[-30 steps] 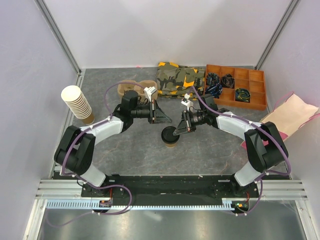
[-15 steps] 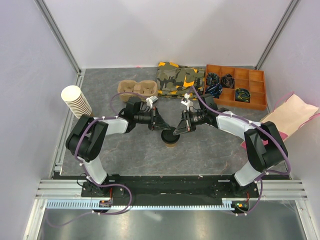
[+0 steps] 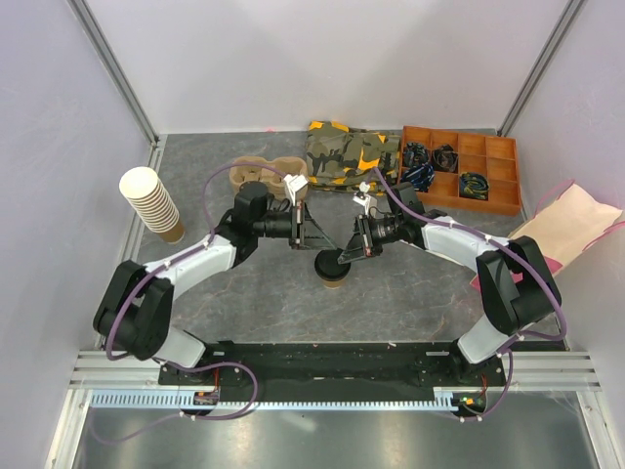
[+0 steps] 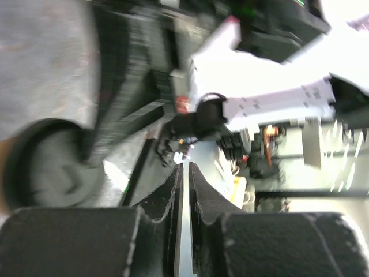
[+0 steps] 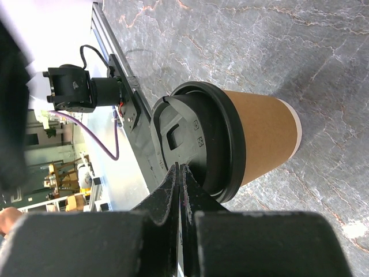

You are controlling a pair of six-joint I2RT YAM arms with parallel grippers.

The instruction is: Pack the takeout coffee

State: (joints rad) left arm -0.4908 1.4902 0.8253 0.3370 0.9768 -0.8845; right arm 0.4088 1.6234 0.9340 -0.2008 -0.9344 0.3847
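The takeout coffee (image 3: 333,267), a tan paper cup with a black lid, stands upright on the grey table between the two arms. My right gripper (image 3: 345,258) is shut, and its tips rest on the lid's top near the rim, as the right wrist view shows with the gripper (image 5: 180,167) against the takeout coffee (image 5: 253,138). My left gripper (image 3: 319,243) hangs just behind and left of the lid, its jaws shut to a thin slit with nothing between them. In the blurred left wrist view the gripper (image 4: 185,168) has the black lid (image 4: 52,167) to its left.
A brown pulp cup carrier (image 3: 256,173) lies behind the left arm, and a stack of lidless paper cups (image 3: 151,201) leans at the far left. A camouflage cloth (image 3: 350,150) and an orange compartment tray (image 3: 461,167) sit at the back. A paper bag (image 3: 571,226) lies at the right.
The left arm dipped toward the lid half a second ago, then drew back slightly with its elbow swung outward. The right gripper and the cup have stayed put.
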